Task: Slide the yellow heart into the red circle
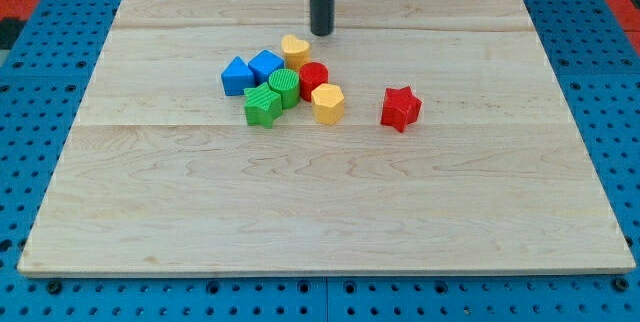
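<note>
The yellow heart sits at the top of a cluster of blocks, touching the red circle just below and to its right. My tip rests on the board just above and to the right of the yellow heart, a small gap apart from it.
The cluster also holds two blue blocks, a green circle, a green star-like block and a yellow hexagon. A red star stands alone to the right. The wooden board lies on a blue pegboard.
</note>
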